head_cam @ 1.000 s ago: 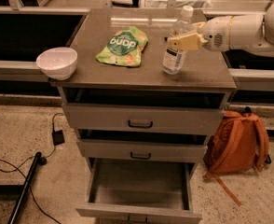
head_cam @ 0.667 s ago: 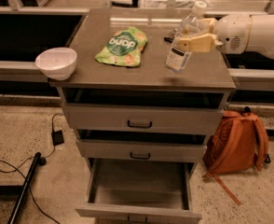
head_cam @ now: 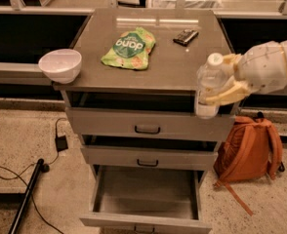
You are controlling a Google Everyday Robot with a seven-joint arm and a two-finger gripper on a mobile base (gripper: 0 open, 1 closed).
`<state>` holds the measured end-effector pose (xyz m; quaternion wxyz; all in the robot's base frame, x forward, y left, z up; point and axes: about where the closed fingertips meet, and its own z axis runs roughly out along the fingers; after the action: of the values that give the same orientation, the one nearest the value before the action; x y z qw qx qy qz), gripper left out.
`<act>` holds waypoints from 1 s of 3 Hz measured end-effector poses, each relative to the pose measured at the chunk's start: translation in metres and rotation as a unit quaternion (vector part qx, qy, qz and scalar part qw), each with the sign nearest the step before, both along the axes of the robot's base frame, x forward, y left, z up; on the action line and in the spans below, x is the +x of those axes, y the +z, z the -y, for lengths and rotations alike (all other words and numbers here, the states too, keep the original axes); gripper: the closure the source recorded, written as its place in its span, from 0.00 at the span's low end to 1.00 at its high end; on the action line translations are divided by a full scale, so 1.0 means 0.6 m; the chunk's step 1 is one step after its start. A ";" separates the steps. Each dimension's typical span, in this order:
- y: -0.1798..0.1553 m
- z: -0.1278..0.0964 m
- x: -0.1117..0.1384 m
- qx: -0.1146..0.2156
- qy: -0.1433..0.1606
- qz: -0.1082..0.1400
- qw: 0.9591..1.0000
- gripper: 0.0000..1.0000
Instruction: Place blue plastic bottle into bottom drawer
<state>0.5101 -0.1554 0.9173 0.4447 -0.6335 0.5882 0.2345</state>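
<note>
Grasp achieved: the cream two-finger gripper [head_cam: 217, 94], fingers clenched on the small clear bluish plastic bottle [head_cam: 205, 79], holds it off the grey table's [head_cam: 173, 67] front-right edge. The deep grey bottom drawer [head_cam: 146, 222] stands open. Outstanding: lowering, release.

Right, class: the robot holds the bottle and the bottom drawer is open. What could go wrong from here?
1. The gripper, at the front right corner of the cabinet top, holds the blue plastic bottle by its side, mid-air; it could slip while being lowered.
2. The upper drawer fronts lie between it and the open bottom drawer; the bottle may knock them.
3. The arm may brush the orange backpack on the floor below it.
</note>
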 end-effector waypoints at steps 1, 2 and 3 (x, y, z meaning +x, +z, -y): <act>-0.024 -0.002 -0.007 -0.019 0.004 -0.008 1.000 1.00; -0.098 -0.011 0.005 0.037 -0.010 -0.032 0.999 1.00; -0.274 -0.008 0.003 0.091 -0.040 -0.065 0.993 1.00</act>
<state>0.5118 -0.1509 0.7531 0.4705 -0.5496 0.6171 0.3095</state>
